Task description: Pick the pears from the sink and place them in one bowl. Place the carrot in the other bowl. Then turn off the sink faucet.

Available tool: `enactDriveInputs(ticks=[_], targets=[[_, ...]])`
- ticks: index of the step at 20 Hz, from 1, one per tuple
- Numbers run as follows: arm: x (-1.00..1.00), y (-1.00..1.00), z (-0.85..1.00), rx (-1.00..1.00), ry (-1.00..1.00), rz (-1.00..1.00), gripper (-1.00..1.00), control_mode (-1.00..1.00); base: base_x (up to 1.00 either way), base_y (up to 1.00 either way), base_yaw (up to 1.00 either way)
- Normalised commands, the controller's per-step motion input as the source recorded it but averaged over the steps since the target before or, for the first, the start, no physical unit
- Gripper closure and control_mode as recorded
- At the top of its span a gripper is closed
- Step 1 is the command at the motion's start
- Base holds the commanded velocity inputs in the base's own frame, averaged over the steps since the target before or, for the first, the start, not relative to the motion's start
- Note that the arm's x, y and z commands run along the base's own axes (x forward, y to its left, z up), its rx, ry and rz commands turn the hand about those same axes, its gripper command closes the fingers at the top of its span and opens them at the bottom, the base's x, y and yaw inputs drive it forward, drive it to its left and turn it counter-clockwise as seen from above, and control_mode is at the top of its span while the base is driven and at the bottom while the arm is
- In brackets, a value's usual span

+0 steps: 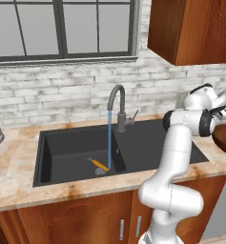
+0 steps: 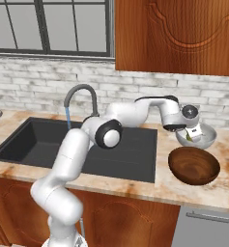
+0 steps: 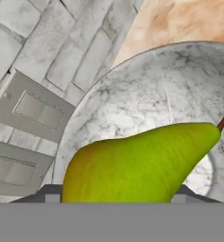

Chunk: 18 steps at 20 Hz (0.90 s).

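Holding a pear (image 3: 142, 160) pinched in our jaws just above the grey bowl (image 2: 207, 138), we judge the wooden bowl (image 2: 193, 165) at its 6 o'clock unfilled, the carrot (image 1: 99, 165) unsunk-from sink (image 1: 62, 152), the faucet (image 1: 118, 107) running.

A yellow-green pear (image 3: 142, 160) hangs over the pale grey bowl (image 3: 146, 85); the orange carrot (image 1: 99, 165) lies in the black sink (image 1: 66, 152).
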Motion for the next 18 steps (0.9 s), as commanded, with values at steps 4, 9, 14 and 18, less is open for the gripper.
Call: enactDriveInputs(ticks=[4,9,14,18], targets=[[0.42,-0.26,-0.01,0.0,0.0,0.0,1.0,-1.0,0.0,0.0,0.0],[0.06,-0.08,0.0,0.0,0.0,0.0,-1.0,-1.0,0.0,0.0,0.0],[0.0,0.0,0.0,0.0,0.0,0.0,-1.0,-1.0,0.0,0.0,0.0],[0.0,0.0,0.0,0.0,0.0,0.0,-1.0,-1.0,0.0,0.0,0.0]])
